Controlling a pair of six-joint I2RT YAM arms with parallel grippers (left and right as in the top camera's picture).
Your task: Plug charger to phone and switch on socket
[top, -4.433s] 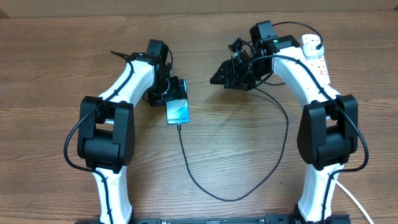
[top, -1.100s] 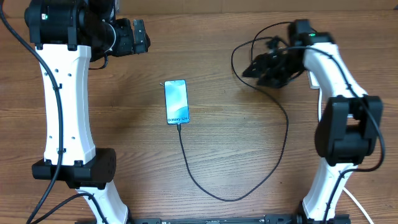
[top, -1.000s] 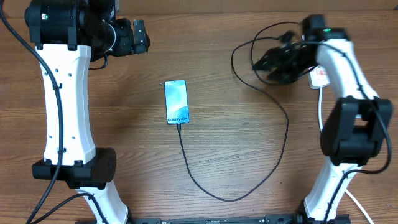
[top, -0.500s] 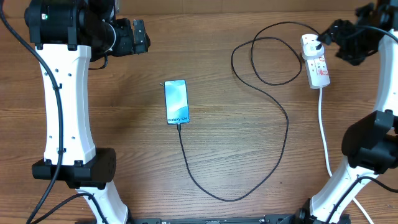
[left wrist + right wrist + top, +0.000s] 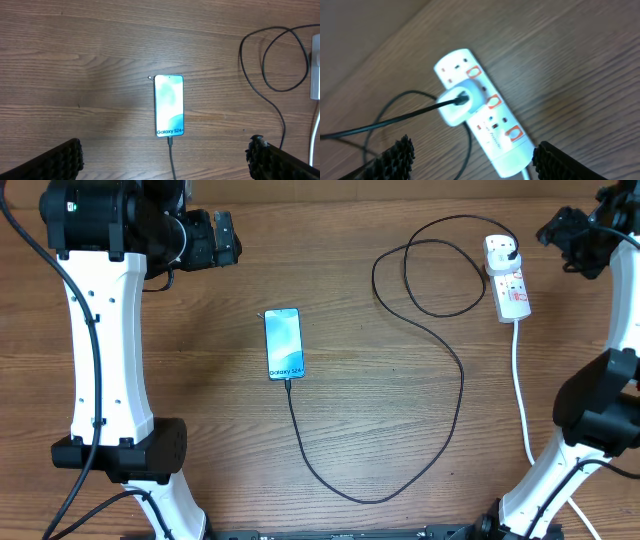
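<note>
Pulling back off the socket (image 5: 507, 276) over the last second, our right gripper (image 5: 560, 242) is now hanging open and empty beside it at the far right, while our left gripper (image 5: 224, 238) is idling wide open at the far left. We are judging the task nearly done: the charger (image 5: 462, 395) is sitting in the phone (image 5: 284, 344) mid-table, with its plug in the socket (we cannot read the switch). The phone is lying flat, its long axis running far-to-near and its port end pointing toward us.

white socket (image 5: 510, 288), black charger (image 5: 462, 380), light-blue phone (image 5: 284, 343)
</note>
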